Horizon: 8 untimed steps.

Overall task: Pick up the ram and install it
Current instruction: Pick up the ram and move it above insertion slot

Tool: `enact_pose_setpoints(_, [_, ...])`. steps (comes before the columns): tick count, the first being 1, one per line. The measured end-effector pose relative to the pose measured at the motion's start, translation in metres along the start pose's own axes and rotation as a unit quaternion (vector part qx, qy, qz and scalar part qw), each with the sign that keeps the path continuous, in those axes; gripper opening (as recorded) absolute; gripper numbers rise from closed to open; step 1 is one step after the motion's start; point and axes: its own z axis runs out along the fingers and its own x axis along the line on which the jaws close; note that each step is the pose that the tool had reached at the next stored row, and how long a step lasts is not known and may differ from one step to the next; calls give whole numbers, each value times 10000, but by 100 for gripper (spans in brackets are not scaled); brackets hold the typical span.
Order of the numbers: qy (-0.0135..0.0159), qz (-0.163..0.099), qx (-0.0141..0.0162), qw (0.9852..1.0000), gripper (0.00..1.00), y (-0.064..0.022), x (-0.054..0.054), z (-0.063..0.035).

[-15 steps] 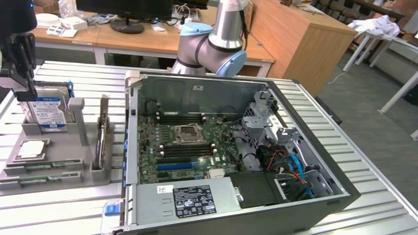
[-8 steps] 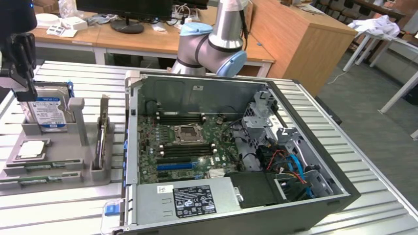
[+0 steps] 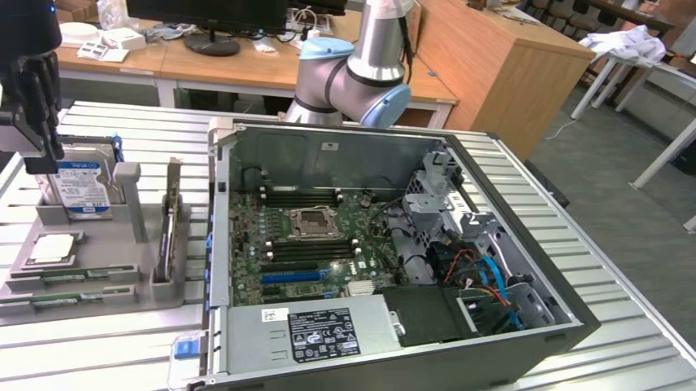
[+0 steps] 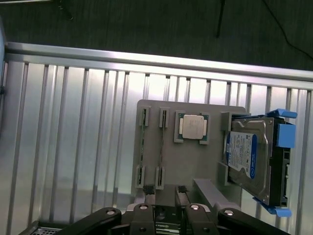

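Note:
Two thin green ram sticks (image 3: 68, 278) sit on edge in the slotted holders at the near end of a grey parts tray (image 3: 109, 285); in the wrist view they are narrow lines (image 4: 143, 147) between end clips. My black gripper (image 3: 41, 163) hangs high over the tray's near end, above the ram sticks. In the wrist view the gripper (image 4: 164, 193) is open, its fingertips (image 4: 146, 197) apart with nothing between them. It touches nothing.
The tray also carries a square processor (image 4: 191, 127) and a tall grey holder (image 3: 169, 228). To the exterior view's right lies an open computer case (image 3: 522, 244) with a motherboard and long black memory slots (image 3: 310, 195). Everything rests on a ribbed metal table (image 4: 73, 147).

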Motion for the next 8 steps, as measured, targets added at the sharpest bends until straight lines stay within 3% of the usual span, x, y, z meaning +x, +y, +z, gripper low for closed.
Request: enact_pose_setpoints(8, [-8,1,4,10000,30,0,-1,26])
